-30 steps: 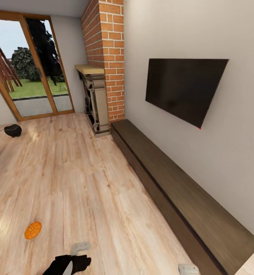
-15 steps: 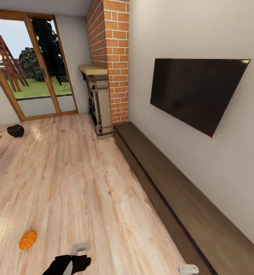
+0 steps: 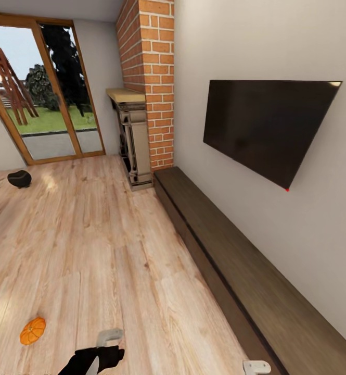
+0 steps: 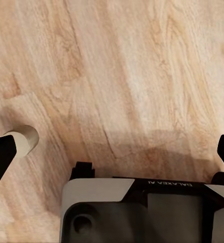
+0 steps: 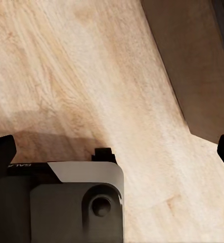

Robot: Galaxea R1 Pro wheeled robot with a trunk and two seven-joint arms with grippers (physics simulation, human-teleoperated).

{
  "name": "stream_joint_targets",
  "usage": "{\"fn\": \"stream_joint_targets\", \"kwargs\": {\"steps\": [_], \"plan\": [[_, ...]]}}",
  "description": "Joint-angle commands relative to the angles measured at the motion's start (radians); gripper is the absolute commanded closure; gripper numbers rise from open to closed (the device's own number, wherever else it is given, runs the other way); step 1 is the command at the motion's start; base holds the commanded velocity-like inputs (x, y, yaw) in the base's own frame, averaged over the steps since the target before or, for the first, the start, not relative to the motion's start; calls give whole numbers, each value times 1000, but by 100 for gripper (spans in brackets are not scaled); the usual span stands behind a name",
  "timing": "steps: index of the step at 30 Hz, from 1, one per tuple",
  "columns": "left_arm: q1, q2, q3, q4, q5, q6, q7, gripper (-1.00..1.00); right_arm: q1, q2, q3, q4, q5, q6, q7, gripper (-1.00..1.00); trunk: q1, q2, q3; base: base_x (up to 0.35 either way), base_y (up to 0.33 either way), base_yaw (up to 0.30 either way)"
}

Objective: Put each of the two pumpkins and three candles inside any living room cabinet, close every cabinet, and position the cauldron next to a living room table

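- Pumpkin (image 3: 33, 331): small, round, orange, ribbed, lying on the wood floor (image 3: 105, 245) at near left, tipped so its ribs fan toward the camera. Stem not discernible.
- Candle (image 4: 24, 140): stubby pale cylinder with a rounded top, standing on the floor in the left wrist view, just beside one black fingertip of the left gripper (image 4: 112, 152), not between the fingers.
- Left gripper: fingers spread wide, both dark tips at the edges of the wrist view, nothing between them but floorboards.
- Right gripper (image 5: 112, 147): likewise spread wide, tips far apart, empty; bare floor under it and the dark cabinet front at one corner.
- Cabinet (image 3: 235, 265): long, low, dark brown wood unit running along the right wall from the fireplace toward the near right. Fronts flush, all appear closed.
- Cauldron (image 3: 19, 178): small squat black rounded pot on the floor at far left, near the glass door, well apart from the pumpkin.
- Fireplace (image 3: 132, 140): pale stone surround with a light mantel at the foot of the brick chimney (image 3: 149, 78), touching the far end of the cabinet.
- Television (image 3: 266, 127): dark flat screen mounted on the right wall above the cabinet.
- Glass door (image 3: 42, 104): wooden frame, far left; lawn and trees outside.
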Motion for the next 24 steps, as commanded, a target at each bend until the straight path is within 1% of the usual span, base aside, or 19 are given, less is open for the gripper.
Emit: {"fn": "stream_joint_targets", "kwargs": {"steps": [1,9,14,18,24], "plan": [[-1,0,1,-2,10,6,1,-100,0,0,2,-2,0,7,-4,-100,1,-2,-2,2,-2,111],[0,-1,0,-2,11,5,1,-100,0,0,2,-2,1,7,-4,-100,1,-2,-2,1,-6,236],[0,-2,0,-2,11,5,1,-100,0,0,2,-2,1,8,-4,-100,1,-2,-2,0,-91,284],[0,-3,0,-2,10,5,1,-100,0,0,2,-2,1,8,-4,-100,1,-2,-2,0,-169,288],[0,-3,0,-2,9,4,1,-100,0,0,2,-2,1,8,-4,-100,1,-2,-2,0,-272,289]]}}
